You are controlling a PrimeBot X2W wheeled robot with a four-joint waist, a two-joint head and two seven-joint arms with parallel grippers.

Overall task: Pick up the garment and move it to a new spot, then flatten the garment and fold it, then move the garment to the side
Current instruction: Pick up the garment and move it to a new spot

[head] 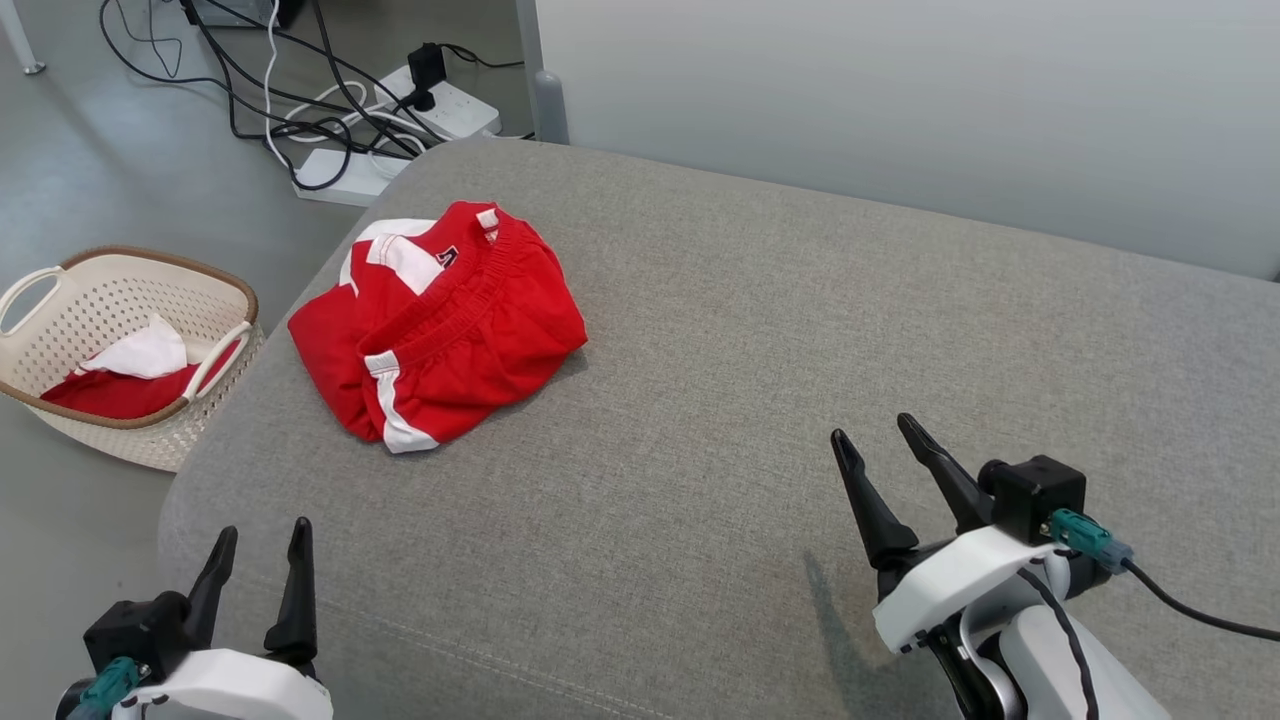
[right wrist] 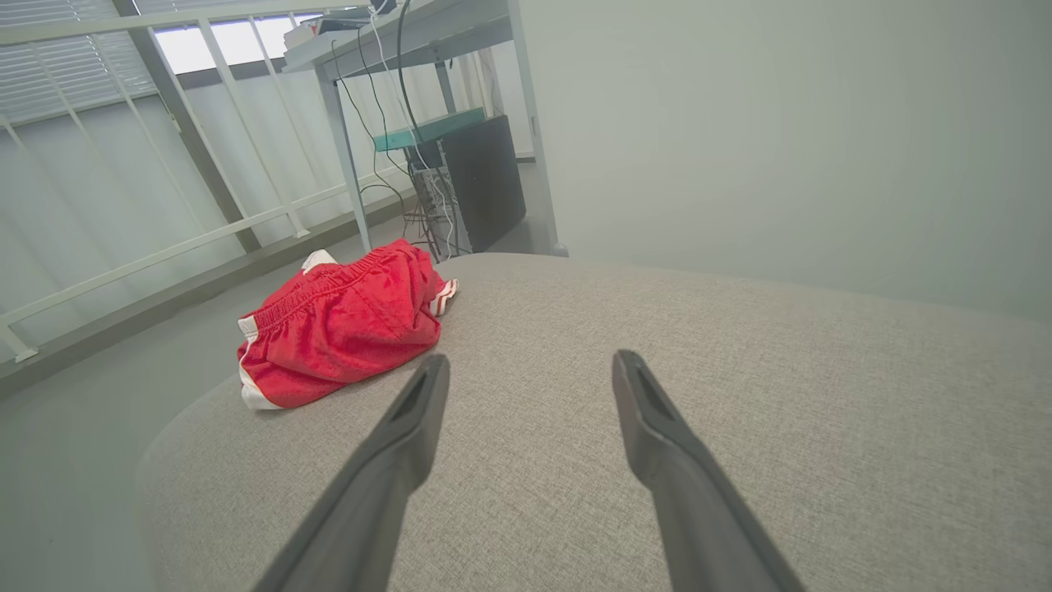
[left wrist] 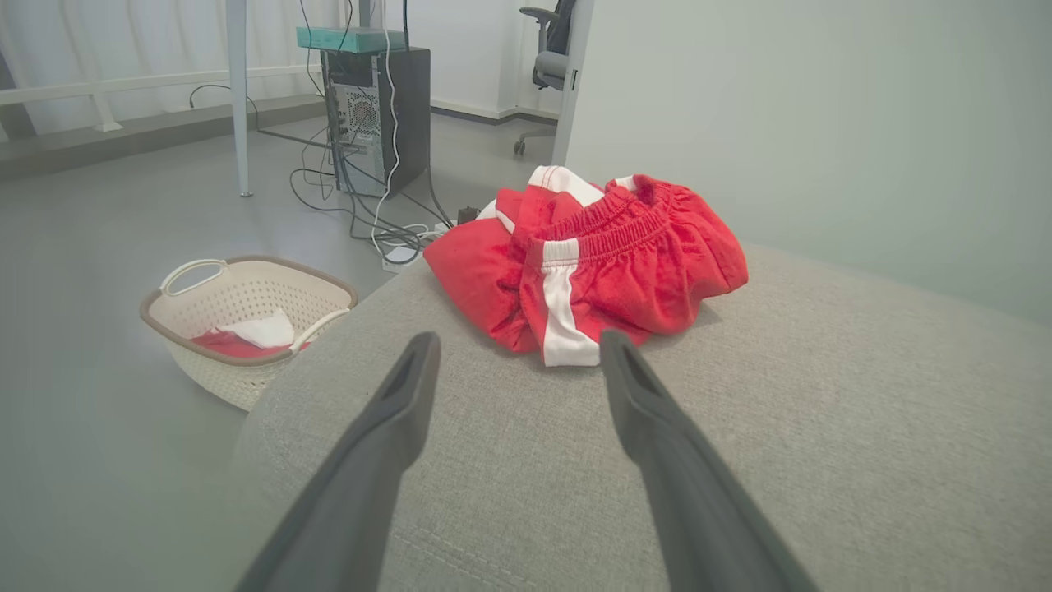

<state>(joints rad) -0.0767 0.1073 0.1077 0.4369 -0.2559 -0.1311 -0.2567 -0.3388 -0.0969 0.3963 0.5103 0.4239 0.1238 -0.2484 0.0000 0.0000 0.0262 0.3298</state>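
Observation:
The garment (head: 440, 320) is a pair of red shorts with white side stripes and an elastic waistband, lying crumpled near the far left corner of the grey cushioned surface (head: 760, 380). In the left wrist view the garment (left wrist: 592, 263) lies just beyond the fingertips. From the right wrist the garment (right wrist: 337, 325) sits off to the left. My left gripper (head: 262, 538) stands open at the near left edge, empty. Over the near right part, my right gripper (head: 875, 432) is open and empty too, well apart from the garment.
A cream laundry basket (head: 60, 300) with red and white cloth inside stands on the floor to the left. Power strips and tangled cables (head: 330, 110) lie on the floor behind the surface's far left corner. A pale wall (head: 900, 100) runs along the back.

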